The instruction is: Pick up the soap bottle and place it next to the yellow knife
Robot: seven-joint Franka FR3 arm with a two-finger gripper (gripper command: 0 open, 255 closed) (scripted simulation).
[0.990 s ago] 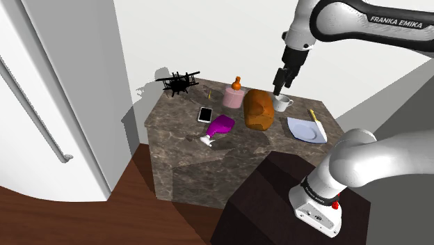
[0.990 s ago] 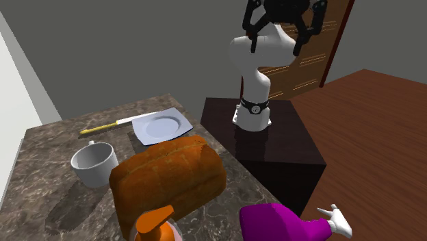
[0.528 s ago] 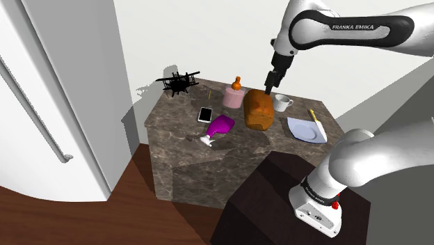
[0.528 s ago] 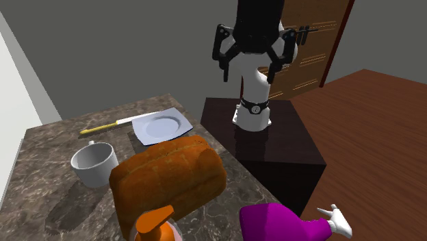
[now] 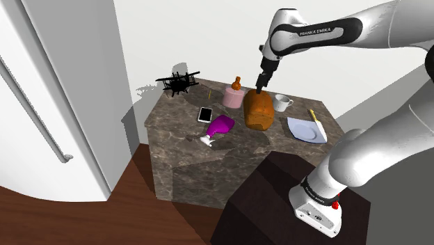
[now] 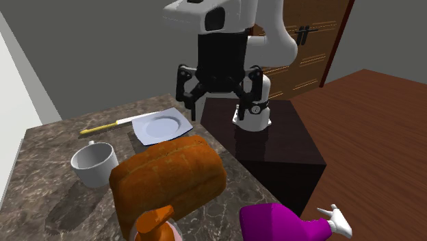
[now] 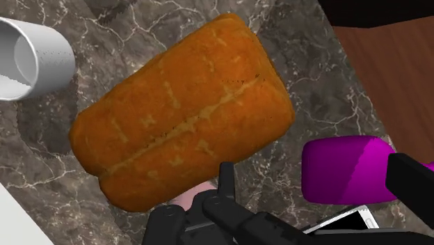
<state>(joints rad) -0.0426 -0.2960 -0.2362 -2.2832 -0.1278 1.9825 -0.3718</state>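
The soap bottle [image 5: 234,95] is pink with an orange pump and stands at the back of the marble table [image 5: 181,149], just beyond the orange bread loaf [image 5: 258,109]. In the second exterior view its pump [image 6: 156,224] shows at the bottom edge. In the wrist view a pink sliver of the soap bottle [image 7: 197,198] peeks from under the loaf [image 7: 184,111]. My gripper [image 5: 260,86] hangs open over the loaf's far end, empty, and stands wide apart in the second exterior view [image 6: 219,103]. The yellow knife [image 5: 316,120] lies by a white plate [image 5: 306,130].
A white mug [image 5: 282,103] stands beside the loaf. A magenta spray bottle [image 5: 221,126] lies on its side near a phone [image 5: 205,114]. A black toy plane [image 5: 179,81] sits at the back corner. A white appliance [image 5: 55,104] rises at the shoulder view's left.
The arm has swung toward the shoulder view's left, from above the mug to above the loaf's far end, and come lower. The fingers stayed open.
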